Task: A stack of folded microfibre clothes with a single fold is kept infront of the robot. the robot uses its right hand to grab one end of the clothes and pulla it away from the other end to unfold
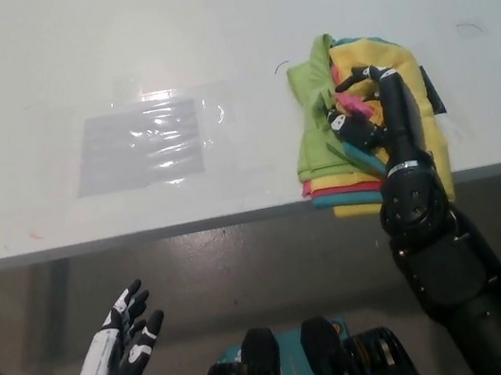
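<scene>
Cloth stack: folded microfibre cloths in green, yellow, pink, red and teal [321, 151] lie on the right part of the white table [205, 31], their near edges reaching and slightly overhanging the table's front edge.
Left hand: the white left hand with dark fingers [114, 350] hangs at the lower left, below and in front of the table edge, fingers spread and holding nothing.
Plastic sheet: a clear rectangular plastic sleeve over a grey patch [143, 146] lies flat on the table left of centre, well apart from the cloths, with glare along its top edge.
Green layer: the green cloth lies along the stack's left side, its upper corner pointing up toward the far side of the table.
Layered edges: below the green cloth, thin strips of yellow, red and teal show at the stack's near edge.
Right hand: the black right hand [373, 114] rests on top of the stack, fingers curled onto bunched pink and teal folds near the middle.
Right arm: the black forearm rises from the lower right and crosses the table edge over the yellow cloth.
</scene>
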